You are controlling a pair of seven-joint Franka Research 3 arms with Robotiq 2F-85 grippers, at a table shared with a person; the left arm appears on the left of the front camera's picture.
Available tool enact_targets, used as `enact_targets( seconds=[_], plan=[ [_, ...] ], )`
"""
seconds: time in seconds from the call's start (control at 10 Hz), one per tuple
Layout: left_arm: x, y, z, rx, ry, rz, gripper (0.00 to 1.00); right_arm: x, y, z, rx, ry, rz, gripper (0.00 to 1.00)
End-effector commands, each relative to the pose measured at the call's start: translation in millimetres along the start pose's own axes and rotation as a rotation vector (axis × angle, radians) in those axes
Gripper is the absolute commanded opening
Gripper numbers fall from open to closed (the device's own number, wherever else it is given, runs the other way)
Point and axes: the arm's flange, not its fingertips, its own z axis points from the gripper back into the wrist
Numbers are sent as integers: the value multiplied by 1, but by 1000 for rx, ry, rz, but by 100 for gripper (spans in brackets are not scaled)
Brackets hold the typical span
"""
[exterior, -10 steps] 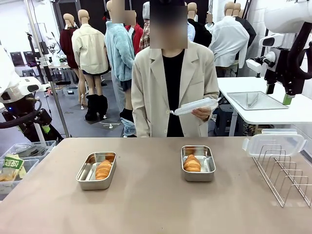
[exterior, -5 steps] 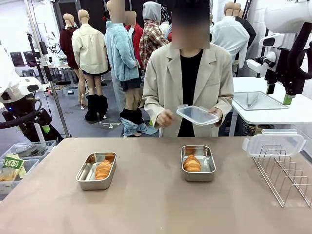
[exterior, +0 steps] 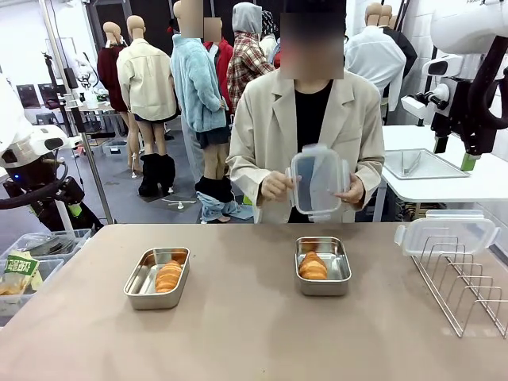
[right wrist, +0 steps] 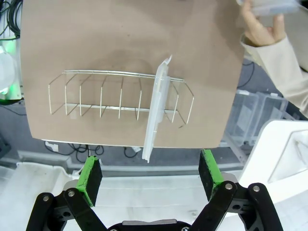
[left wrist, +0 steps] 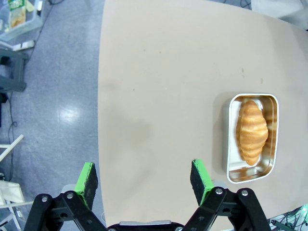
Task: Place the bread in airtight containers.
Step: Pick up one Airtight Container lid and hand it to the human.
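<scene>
Two small steel pans stand on the table, and each holds one piece of golden-brown bread. The left pan carries bread; the right pan carries bread. Across the table a person holds a clear lid upright in both hands, above the right pan. My left gripper is open off the table's edge, apart from the pan and its bread. High at the right, my right gripper is also open, its fingers empty.
A wire rack stands at the table's right end, and a second clear lid lies across it. From above, that lid sits edge-on in the rack. The person's hand is near the far edge. Bins stand on the floor at the left.
The person shifted to the right, took the clear lid in both hands and tipped it from flat to upright. Both arms and both pans stayed still.
</scene>
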Motion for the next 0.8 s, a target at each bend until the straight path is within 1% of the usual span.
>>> enact_targets(
  seconds=[0.0, 0.7],
  plan=[
    [-1, 0, 1, 8, -2, 15, 100, 0, -1, 0, 0, -8, 3, 100],
    [-1, 0, 1, 8, -2, 15, 100, 0, -1, 0, 0, -8, 3, 100]
  ],
)
